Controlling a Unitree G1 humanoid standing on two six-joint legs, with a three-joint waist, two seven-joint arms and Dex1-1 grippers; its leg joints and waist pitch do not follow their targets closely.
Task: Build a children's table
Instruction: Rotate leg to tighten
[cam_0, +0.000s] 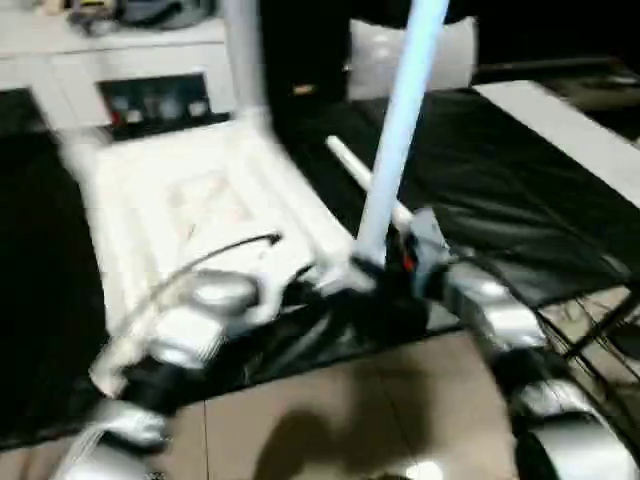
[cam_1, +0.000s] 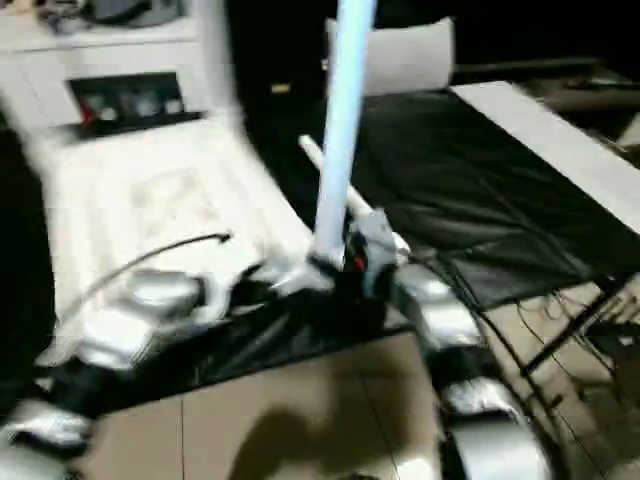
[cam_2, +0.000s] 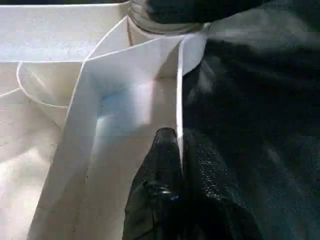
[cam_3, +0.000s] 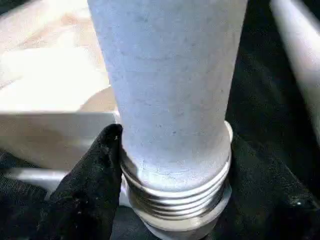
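Observation:
The children's table top (cam_0: 200, 200) lies underside up on the black-covered work table. One white leg (cam_0: 400, 130) stands upright at its near right corner, its threaded end (cam_3: 175, 200) showing just above the socket. My right gripper (cam_0: 385, 265) is shut around the base of this leg, with one black finger (cam_3: 95, 185) against its side. My left gripper (cam_0: 300, 290) is shut on the thin near rim (cam_2: 179, 115) of the top, close to that corner. A second leg (cam_0: 243, 60) stands at a far corner. A third leg (cam_0: 350, 165) lies on the black cover behind the upright one.
A white cabinet (cam_0: 150, 100) with small items stands behind the work table. A white cushion-like thing (cam_0: 415, 55) and a long white board (cam_0: 570, 125) lie at the back right. Cables (cam_0: 600, 320) hang off the right edge over the tiled floor (cam_0: 380, 400).

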